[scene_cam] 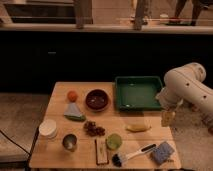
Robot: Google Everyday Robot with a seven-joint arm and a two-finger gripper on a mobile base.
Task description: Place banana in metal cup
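The banana (137, 128) lies flat on the wooden table (60, 155), right of centre, small and yellow. The metal cup (69, 142) stands upright near the front left, shiny dark grey. My gripper (168, 117) hangs from the white arm (187, 85) at the table's right edge, a little right of and behind the banana and above the table. It is far from the metal cup. It holds nothing that I can see.
A green tray (138, 92) sits at the back right, a dark red bowl (97, 99) and an orange (72, 95) behind centre. A white container (48, 128), light-green cup (114, 141), brush (132, 153), blue sponge (163, 152), grapes (93, 129) and a flat bar (101, 151) crowd the front.
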